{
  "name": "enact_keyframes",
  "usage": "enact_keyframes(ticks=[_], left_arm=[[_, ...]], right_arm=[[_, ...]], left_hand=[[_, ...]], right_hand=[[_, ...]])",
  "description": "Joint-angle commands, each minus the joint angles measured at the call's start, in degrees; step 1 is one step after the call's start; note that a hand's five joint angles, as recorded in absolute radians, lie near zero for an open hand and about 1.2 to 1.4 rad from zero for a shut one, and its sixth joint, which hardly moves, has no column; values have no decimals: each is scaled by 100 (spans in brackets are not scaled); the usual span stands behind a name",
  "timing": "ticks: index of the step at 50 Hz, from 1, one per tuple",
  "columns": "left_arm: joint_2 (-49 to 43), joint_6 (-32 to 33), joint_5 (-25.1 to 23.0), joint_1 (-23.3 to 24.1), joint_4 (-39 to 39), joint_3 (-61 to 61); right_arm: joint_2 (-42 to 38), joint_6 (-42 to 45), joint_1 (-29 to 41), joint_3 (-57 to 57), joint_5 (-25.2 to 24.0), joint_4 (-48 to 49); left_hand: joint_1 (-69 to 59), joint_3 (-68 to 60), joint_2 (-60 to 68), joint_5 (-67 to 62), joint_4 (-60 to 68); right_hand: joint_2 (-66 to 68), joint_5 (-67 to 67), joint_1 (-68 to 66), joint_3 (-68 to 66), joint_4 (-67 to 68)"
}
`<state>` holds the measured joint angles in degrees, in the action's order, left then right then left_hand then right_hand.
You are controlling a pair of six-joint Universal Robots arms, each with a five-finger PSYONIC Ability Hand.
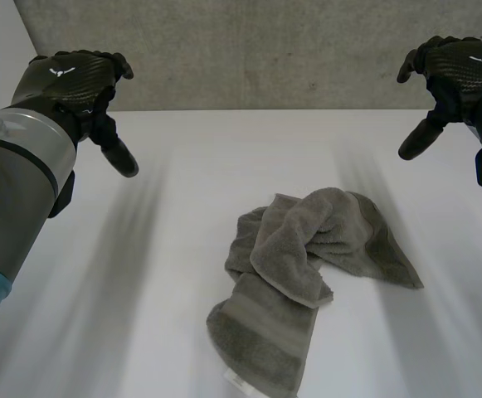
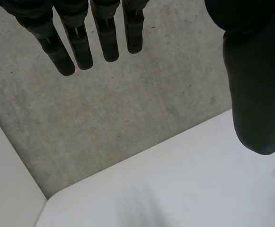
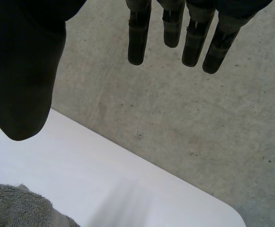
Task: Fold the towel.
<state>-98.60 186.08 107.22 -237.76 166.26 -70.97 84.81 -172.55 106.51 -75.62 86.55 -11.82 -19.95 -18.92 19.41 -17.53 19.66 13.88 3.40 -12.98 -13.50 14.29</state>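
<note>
- My left hand (image 1: 66,79) and right hand (image 1: 460,70) hover, fingers (image 2: 106,42) apart, empty.
- The towel (image 1: 307,274) lies crumpled on the table (image 1: 141,315); pinching a bunched layer risks a crooked fold.

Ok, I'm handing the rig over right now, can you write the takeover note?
Left hand: open, fingers straight, holding nothing, raised over the far left of the table.
Right hand: open, holding nothing, raised over the far right.
Towel: grey, crumpled and bunched at mid-table, apart from both hands.
Done: no fold made.
Left: probably spread the towel flat first, then fold it.
</note>
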Motion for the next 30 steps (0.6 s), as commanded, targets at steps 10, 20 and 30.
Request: enact_keyframes(ticks=[10,20,30], left_arm=[[210,-36,-553,212,-23,-1174],[-52,-457,-1001,852,99,-2439],[-1205,-924,-992,1258,460,-2246]], right_arm=[[-402,1361,-25,240,-1892,-250],[-1983,3242,1,1110,-2450,-628],[-3004,4369,88,1322,-2345,-883]], left_hand=[[-406,-509,460,352,435],[-322,-425,376,437,351],[-204,-307,258,554,233]], right_hand=[[-388,-340,298,350,-429],[-388,-340,298,350,-429],[-388,-340,298,350,-429]])
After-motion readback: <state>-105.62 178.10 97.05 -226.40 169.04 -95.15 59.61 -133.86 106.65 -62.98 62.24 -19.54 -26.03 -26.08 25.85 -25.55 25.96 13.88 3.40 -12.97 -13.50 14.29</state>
